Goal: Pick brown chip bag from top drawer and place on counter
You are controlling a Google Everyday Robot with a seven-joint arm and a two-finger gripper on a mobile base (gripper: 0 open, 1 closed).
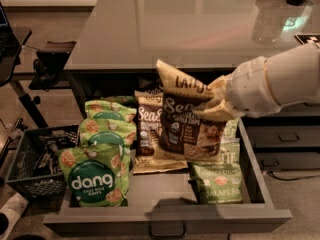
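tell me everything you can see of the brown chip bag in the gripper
The brown chip bag is dark and crinkly, foil-like, with a cream top band, white Sea Salt lettering and chips pictured below. It hangs tilted, its top leaning left, above the open top drawer. The gripper pinches its upper right edge from the right.

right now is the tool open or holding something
tool: shut on the brown chip bag, holding it in the air above the top drawer, its top at the counter edge.

The jaws hold the brown chip bag, seemingly clear above the top drawer.
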